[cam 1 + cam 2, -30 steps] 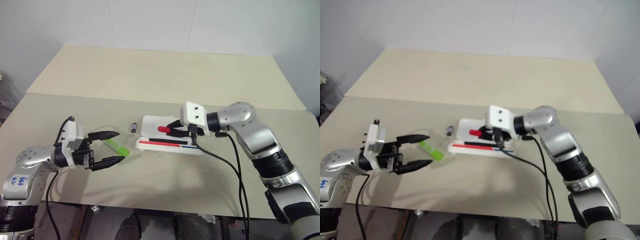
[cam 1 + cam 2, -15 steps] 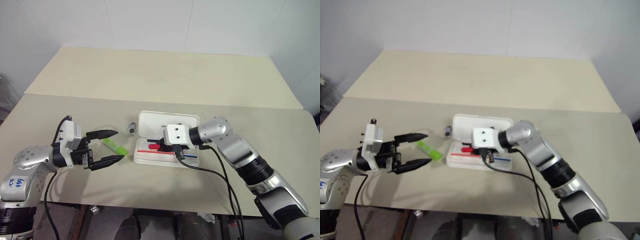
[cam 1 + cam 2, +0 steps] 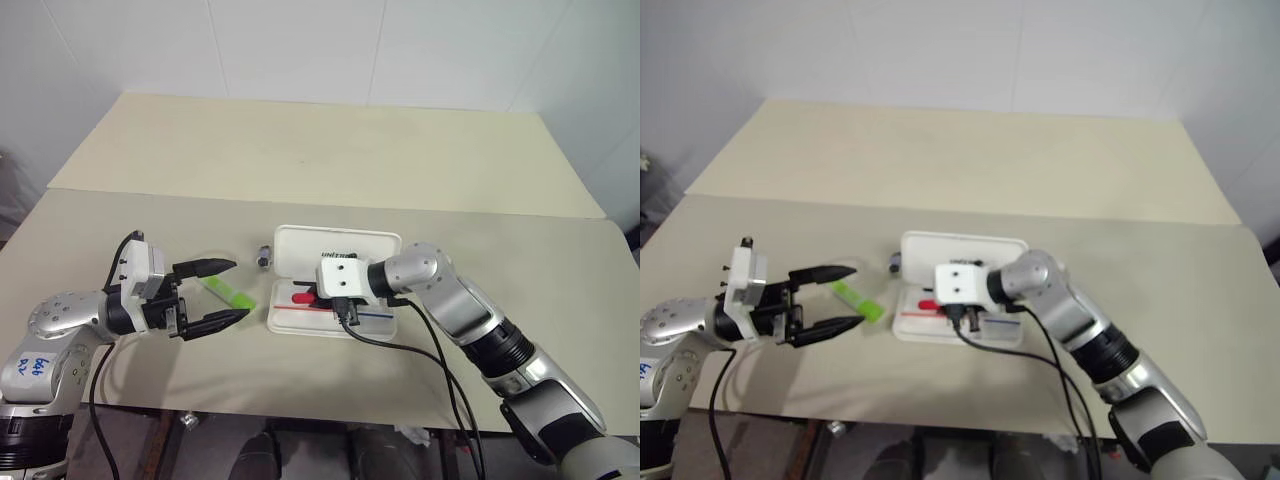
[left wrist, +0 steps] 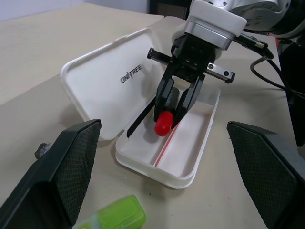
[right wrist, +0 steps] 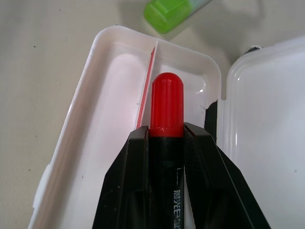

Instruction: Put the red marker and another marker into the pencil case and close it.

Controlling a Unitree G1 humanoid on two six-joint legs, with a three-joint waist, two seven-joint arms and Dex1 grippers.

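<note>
Left pincer [image 3: 222, 293]: lower left of the head view, fingers spread wide and holding nothing, hanging just short of the green marker.
Another marker [image 3: 227, 293]: lime-green, lying on the worktop [image 3: 330, 160] left of centre, just beside the case's left end, outside it.
Right pincer [image 4: 174, 107]: centre of the frame, pinching the red marker [image 5: 167, 105] by its black barrel, red cap poking out past the fingertips.
Pencil case [image 3: 336, 244]: centre, open, lid laid back on the far side with its lettering showing, tray on the near side with the printed stripe along it.
Height of marker: cap looks low over the tray; whether it touches the floor of it I cannot tell.
Doing the step well: lay the marker along the tray's length, beside the stripe, settle it flat before letting go, leave room for the green one, keep clear of the lid's hinge.
Small metal piece [image 3: 265, 256]: just beyond the green marker, by the lid's left corner; leave it alone.
</note>
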